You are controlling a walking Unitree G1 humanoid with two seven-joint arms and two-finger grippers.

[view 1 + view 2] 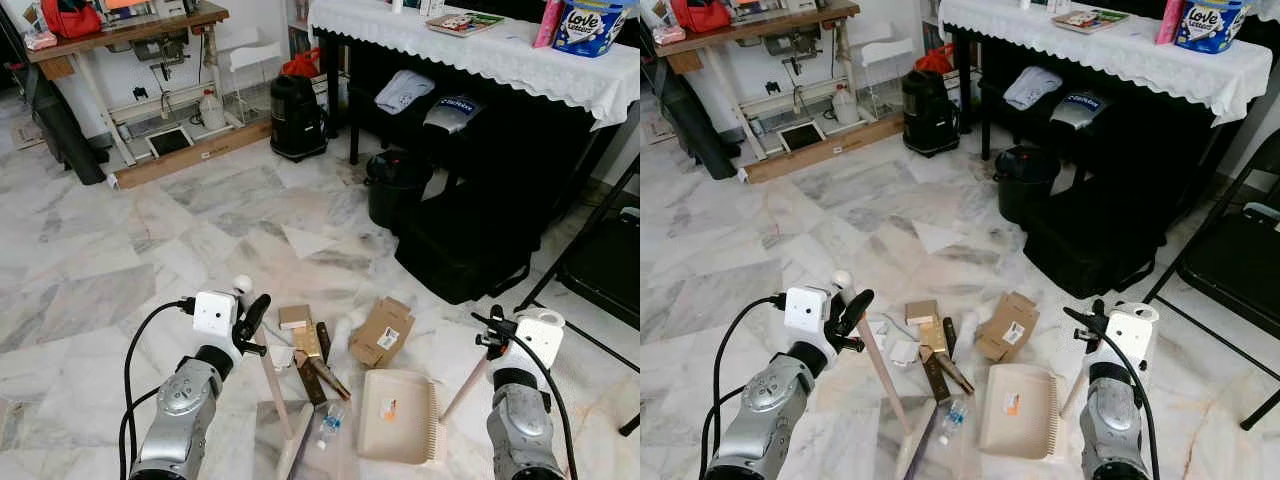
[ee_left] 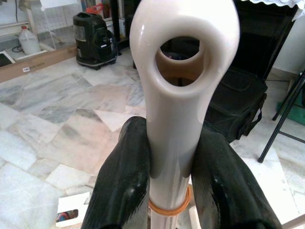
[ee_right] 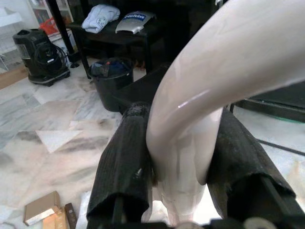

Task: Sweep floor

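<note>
1. Both grippers are closed on cream plastic handles; the left gripper (image 2: 167,167) pinches the broom handle (image 2: 183,86) just below its hanging loop, black fingers (image 2: 125,176) pressed to either side, an orange ring around the shaft beneath them.
2. Right gripper (image 3: 183,162) clamps the curved top of the dustpan handle (image 3: 214,90); that handle runs off the wrist picture's edge, so its full bend is cut off.
3. From the head, the broom's shaft (image 1: 275,390) slants down from the left gripper (image 1: 250,322) to the floor; its head (image 1: 295,450) is cut by the lower edge and its bristles are hard to make out.
4. Cream dustpan (image 1: 398,415) lies flat on the marble floor (image 1: 120,250) between the two arms, a comb edge on its right side and an orange label inside.
5. Litter sits just beyond broom and pan: a flattened brown carton (image 1: 381,332), a small box (image 1: 294,317), a dark strip (image 1: 328,375), white scraps, a small clear bottle (image 1: 331,424) near the pan.
6. Behind, a black bin (image 1: 395,188) and black bag (image 1: 465,240) stand by a cloth-covered table (image 1: 470,50); a black vacuum (image 1: 297,117) sits left of it.
</note>
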